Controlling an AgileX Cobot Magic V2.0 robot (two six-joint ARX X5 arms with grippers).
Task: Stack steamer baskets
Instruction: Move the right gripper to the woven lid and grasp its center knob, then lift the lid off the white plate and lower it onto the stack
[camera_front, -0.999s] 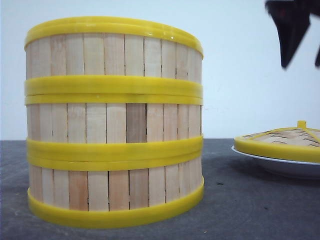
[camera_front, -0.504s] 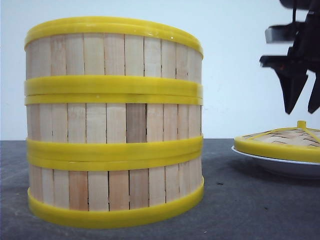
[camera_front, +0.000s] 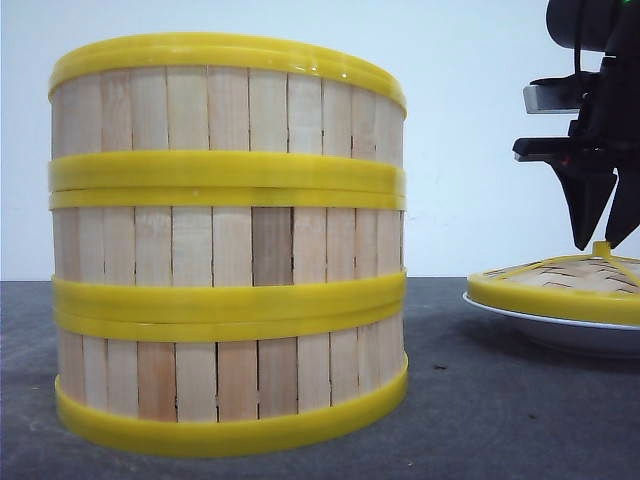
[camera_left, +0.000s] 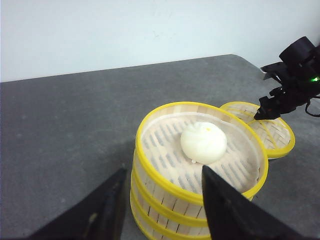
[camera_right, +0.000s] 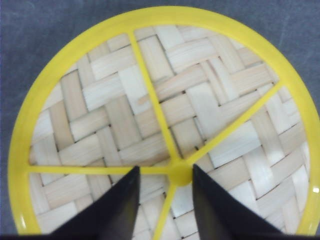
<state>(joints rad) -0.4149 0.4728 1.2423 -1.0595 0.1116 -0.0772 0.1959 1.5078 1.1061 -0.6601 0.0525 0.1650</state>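
Observation:
Three steamer baskets (camera_front: 228, 245) stand stacked in one column at the left of the front view. The left wrist view looks down into the top basket (camera_left: 200, 165), which holds a white bun (camera_left: 203, 142). My left gripper (camera_left: 164, 172) hangs open above and short of the stack, touching nothing. Over the woven lid (camera_front: 560, 282), my right gripper (camera_front: 598, 240) is open, its tips level with the yellow knob (camera_right: 179, 173). The knob sits between the fingers, close to one of them, with the right gripper (camera_right: 165, 169) not closed on it.
The lid (camera_right: 165, 110) rests on a white plate (camera_front: 560, 328) at the right, close beside the stack. The dark grey table (camera_left: 65, 125) ends at a white wall behind, with its far corner near the right arm (camera_left: 295, 75).
My right gripper has come down from the top right corner to the lid's knob. The stack and lid have not moved.

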